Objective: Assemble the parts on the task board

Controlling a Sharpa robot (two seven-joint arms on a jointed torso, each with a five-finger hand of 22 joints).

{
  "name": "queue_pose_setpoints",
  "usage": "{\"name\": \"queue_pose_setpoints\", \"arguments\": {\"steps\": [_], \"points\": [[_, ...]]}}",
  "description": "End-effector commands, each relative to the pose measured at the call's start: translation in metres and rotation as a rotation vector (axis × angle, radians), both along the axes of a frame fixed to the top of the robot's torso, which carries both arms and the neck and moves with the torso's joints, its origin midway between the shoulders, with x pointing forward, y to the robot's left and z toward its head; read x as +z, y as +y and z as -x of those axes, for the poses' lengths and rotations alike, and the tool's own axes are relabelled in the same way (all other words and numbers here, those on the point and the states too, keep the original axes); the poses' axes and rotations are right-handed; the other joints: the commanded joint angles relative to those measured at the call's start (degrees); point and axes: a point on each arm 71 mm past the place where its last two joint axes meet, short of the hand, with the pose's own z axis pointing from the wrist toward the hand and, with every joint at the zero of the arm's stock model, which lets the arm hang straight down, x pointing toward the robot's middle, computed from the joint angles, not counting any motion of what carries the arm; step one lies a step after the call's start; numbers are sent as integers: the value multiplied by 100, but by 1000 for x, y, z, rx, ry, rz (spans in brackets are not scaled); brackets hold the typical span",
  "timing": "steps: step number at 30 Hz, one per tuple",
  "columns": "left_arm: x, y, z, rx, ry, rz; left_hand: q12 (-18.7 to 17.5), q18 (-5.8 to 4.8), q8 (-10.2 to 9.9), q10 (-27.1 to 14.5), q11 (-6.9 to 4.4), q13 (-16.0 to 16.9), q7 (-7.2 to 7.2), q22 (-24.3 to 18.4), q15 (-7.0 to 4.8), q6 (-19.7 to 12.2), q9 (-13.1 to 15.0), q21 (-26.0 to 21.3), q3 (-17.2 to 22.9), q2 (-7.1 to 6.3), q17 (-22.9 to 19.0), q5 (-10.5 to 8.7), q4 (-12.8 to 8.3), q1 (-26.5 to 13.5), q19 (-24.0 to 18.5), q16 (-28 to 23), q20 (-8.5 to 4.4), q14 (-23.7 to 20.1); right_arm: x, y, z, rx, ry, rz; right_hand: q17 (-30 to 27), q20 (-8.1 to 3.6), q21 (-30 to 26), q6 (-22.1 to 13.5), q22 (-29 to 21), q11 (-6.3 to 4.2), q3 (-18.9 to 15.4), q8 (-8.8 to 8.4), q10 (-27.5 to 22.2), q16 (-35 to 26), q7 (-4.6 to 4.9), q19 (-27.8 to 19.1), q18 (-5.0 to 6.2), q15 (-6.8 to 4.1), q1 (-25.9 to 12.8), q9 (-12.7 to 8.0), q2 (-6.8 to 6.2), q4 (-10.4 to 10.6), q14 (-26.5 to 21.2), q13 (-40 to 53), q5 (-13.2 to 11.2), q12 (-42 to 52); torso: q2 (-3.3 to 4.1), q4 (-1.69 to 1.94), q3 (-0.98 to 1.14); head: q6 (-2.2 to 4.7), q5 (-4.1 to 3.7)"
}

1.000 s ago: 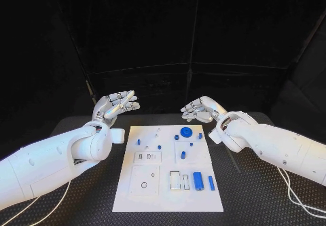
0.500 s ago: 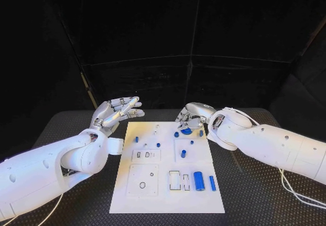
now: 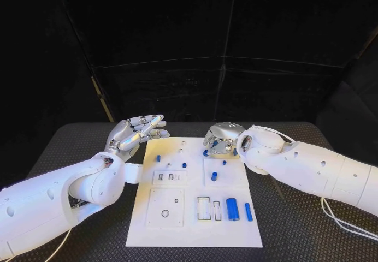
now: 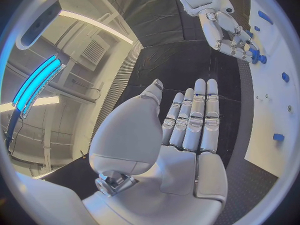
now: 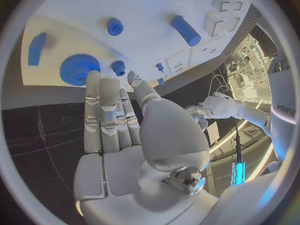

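Lowering, right hand [image 3: 219, 138] now over blue gear [image 5: 79, 68] on task board [image 3: 194, 229], fingers apart, empty; reaching stage. Left hand [image 3: 135, 131] open, idle.

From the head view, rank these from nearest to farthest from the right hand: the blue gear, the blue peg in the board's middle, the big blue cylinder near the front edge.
1. Blue gear, just under the right hand, at the board's far end.
2. Blue peg, mid-board.
3. Big blue cylinder, near the front edge.
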Motion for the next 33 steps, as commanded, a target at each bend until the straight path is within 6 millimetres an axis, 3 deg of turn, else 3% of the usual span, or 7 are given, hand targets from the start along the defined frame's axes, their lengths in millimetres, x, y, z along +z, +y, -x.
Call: {"name": "queue_pose_setpoints", "arguments": {"steps": [1,21,33], "points": [[2,-2,1,-24,-8,5,-26,74,-23,45,15,-5,44,-6,6,20,-9,-20,-7,8,8,-30,-24,54,47,-36,1,18,-1,1,-1,0,7,59,402,35,135,-28,79,0,60,-13,-39,415,-19,-25,68,13,-61,9,-9,-4,194,9,-22,1,37,12,-16,-6,-6],[2,0,1,-28,-1,3,-70,74,-62,33,23,-6,54,-14,9,12,-13,-17,-21,21,20,-29,-36,54,83,-64,1,36,-8,8,-6,8,39,83,1706,31,589,94,404,-47,389,9,132,1661,-30,-21,59,-6,-79,16,172,21,246,13,-72,29,75,10,1,-77,25],[2,1,1,-25,0,2,-81,73,-71,29,25,-7,58,-17,10,9,-14,-18,-24,23,22,-29,-39,54,88,-72,1,38,-11,13,-8,18,51,87,2002,34,869,198,705,-53,622,9,224,1973,-14,31,23,0,-119,15,213,50,230,8,-139,16,97,19,3,-140,36]]}}
